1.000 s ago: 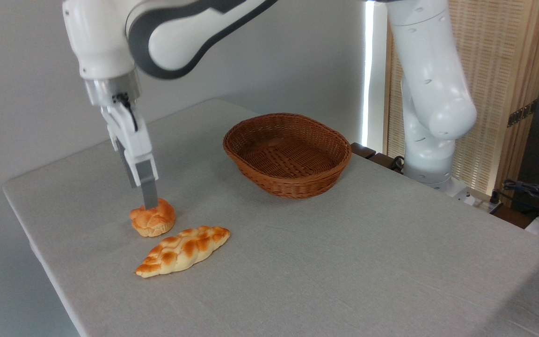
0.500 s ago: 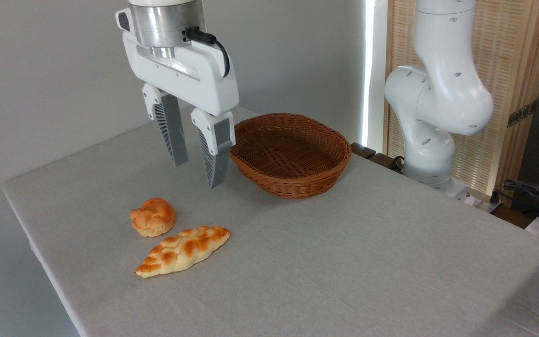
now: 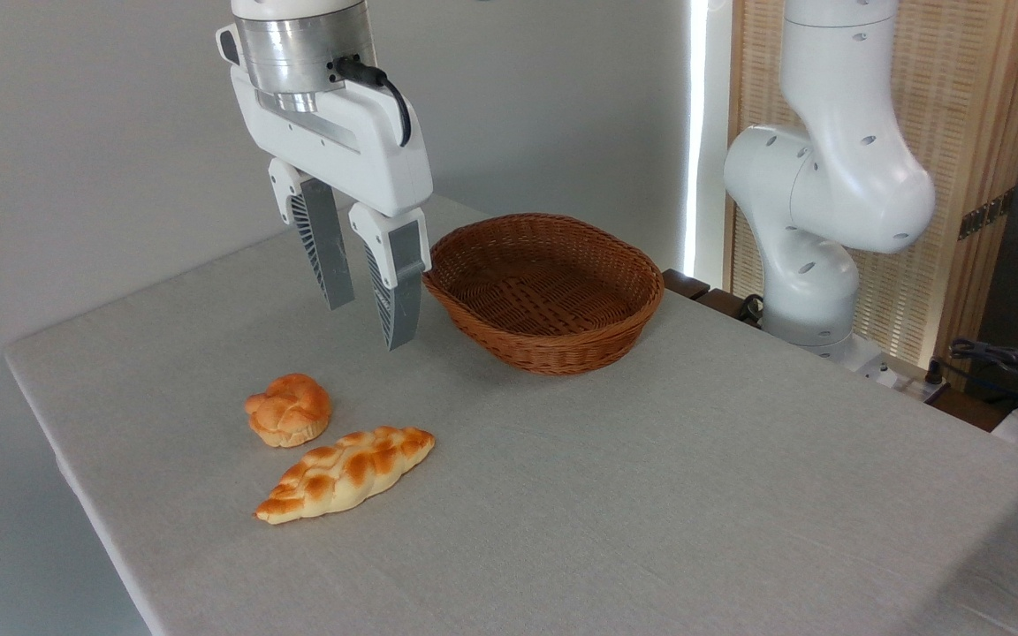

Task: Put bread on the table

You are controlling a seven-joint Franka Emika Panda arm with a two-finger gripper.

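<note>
Gripper (image 3: 368, 325) empty, jaws apart, above table (image 3: 650, 495); bread (image 3: 288, 410) on cloth, untouched.

Counts: 1 small round knotted golden bun (image 3: 288, 409), 1 long braided pointed loaf (image 3: 344, 473), 1 brown oval wicker basket (image 3: 543, 291), 1 light-grey cloth-covered surface (image 3: 650, 495), 2 grey ribbed fingers (image 3: 330, 252).
</note>
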